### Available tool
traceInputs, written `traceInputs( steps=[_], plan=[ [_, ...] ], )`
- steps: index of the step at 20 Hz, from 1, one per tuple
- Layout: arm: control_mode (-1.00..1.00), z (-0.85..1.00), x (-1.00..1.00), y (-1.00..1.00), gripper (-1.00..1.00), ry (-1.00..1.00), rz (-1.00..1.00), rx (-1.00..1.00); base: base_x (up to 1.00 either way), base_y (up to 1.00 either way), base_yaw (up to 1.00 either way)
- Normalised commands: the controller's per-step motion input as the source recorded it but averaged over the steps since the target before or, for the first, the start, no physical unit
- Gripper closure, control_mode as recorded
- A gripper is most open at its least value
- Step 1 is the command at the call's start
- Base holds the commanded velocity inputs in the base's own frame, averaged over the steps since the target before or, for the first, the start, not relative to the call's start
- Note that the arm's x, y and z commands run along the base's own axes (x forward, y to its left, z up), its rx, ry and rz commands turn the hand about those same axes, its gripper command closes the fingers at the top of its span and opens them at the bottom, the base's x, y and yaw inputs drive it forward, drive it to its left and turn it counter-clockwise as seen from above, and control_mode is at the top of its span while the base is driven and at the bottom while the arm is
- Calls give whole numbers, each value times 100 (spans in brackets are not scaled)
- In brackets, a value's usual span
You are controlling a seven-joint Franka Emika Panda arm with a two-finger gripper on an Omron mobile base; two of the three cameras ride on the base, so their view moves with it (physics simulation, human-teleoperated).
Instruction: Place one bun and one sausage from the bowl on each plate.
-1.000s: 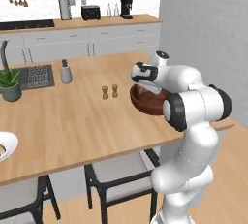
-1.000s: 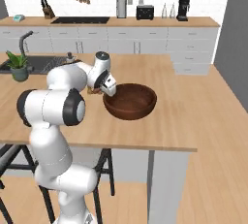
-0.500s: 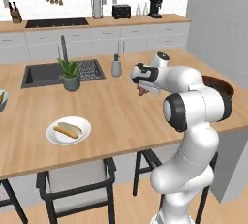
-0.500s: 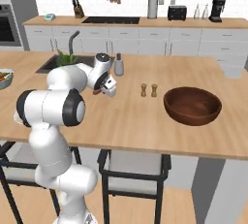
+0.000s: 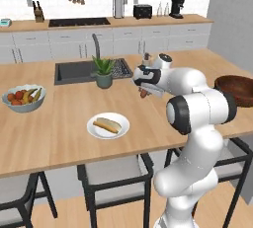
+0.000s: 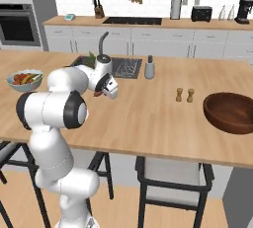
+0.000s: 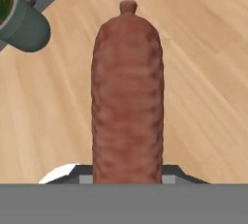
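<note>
Above bare counter [image 5: 64,123], well right of the white plate [image 5: 95,129], the hand [image 5: 143,92] pinches a sausage [image 7: 127,102].

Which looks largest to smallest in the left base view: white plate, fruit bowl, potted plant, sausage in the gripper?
1. Fruit bowl and white plate: about alike across, so unranked.
2. Potted plant.
3. Sausage, a small tip below the gripper.
</note>
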Motion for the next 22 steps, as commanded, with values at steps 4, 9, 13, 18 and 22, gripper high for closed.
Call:
traceInputs(
  steps=[4,9,13,18,22],
  plan=[
    [100,0,0,0,100,0,0,0,0,76,3],
    [-100,7,1,19,100,3,0,-2,1,43,0],
    [-100,2,8,9,100,25,15,-12,0,0,0],
    [-100,-22,-14,0,100,22,18,-14,0,0,0],
    [-100,-43,-35,-18,100,1,32,-7,0,0,0]
  ],
)
